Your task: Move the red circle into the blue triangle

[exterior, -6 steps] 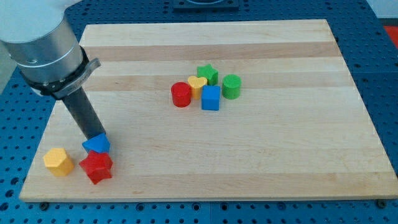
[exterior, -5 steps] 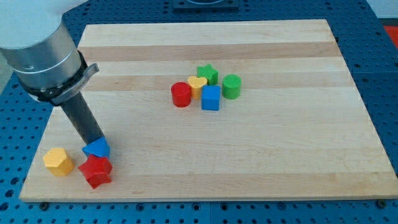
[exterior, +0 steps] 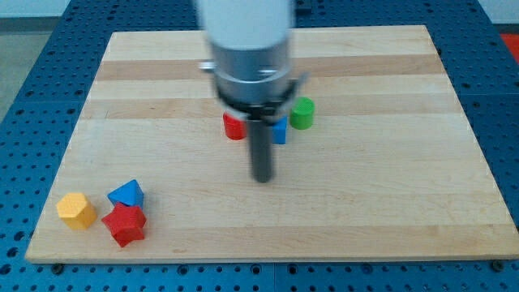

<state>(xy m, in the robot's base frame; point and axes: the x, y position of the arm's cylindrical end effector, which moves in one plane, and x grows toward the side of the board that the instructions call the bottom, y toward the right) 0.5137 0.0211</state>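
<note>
The red circle (exterior: 233, 127) sits near the board's middle, partly hidden behind my rod. The blue triangle (exterior: 126, 193) lies at the view's lower left, touching a red star (exterior: 125, 224). My tip (exterior: 262, 178) rests on the board just below the middle cluster, to the lower right of the red circle and far right of the blue triangle. The arm is blurred.
A blue cube (exterior: 280, 131) and a green circle (exterior: 302, 113) flank the rod; other blocks of the cluster are hidden behind the arm. A yellow hexagon (exterior: 76, 210) lies at the far lower left of the wooden board (exterior: 405, 162).
My tip has left the blue triangle and swung fast to the right, now standing below the middle cluster. The arm now hides the yellow heart and green star. The blue triangle and red star have moved slightly toward the front edge.
</note>
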